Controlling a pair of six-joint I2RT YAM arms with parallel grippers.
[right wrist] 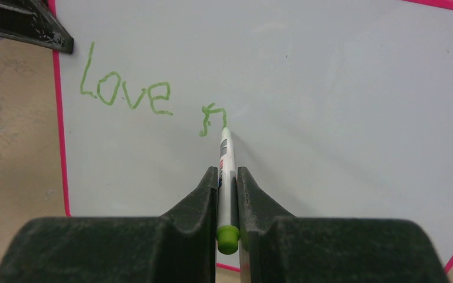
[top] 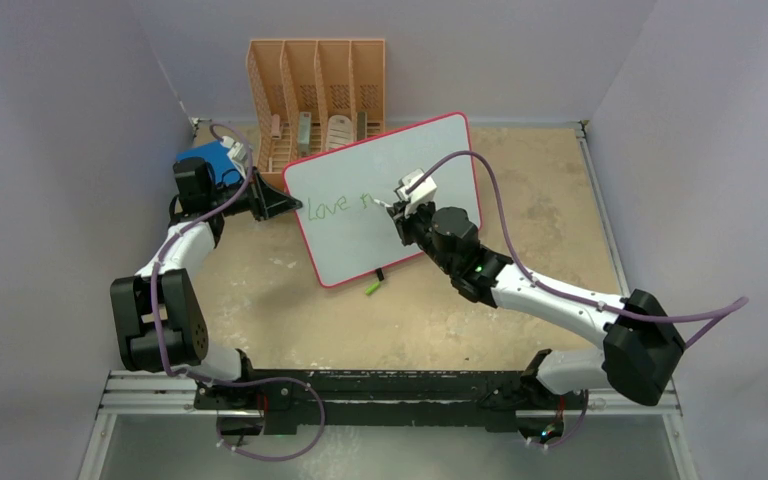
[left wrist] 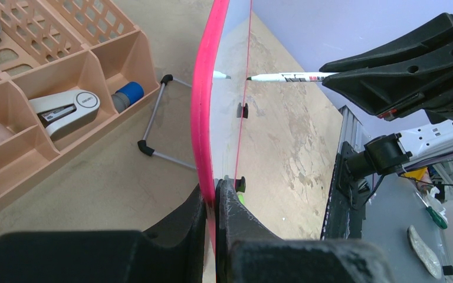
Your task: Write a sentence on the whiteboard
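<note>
**Whiteboard writing, top and wrist views.** The whiteboard [top: 355,250] is standing propped near the middle of the worktop [top: 540,200], just in front of the orange organizer [top: 317,80] at the far edge. The left tool [left wrist: 215,190] is pinching the board's pink left rim, with its jaws pressed onto it. The right tool [right wrist: 227,174] is clamping a green marker [right wrist: 226,150], whose tip is touching the board. The sentence [right wrist: 127,94] is showing "Love" and one unfinished letter.
</note>
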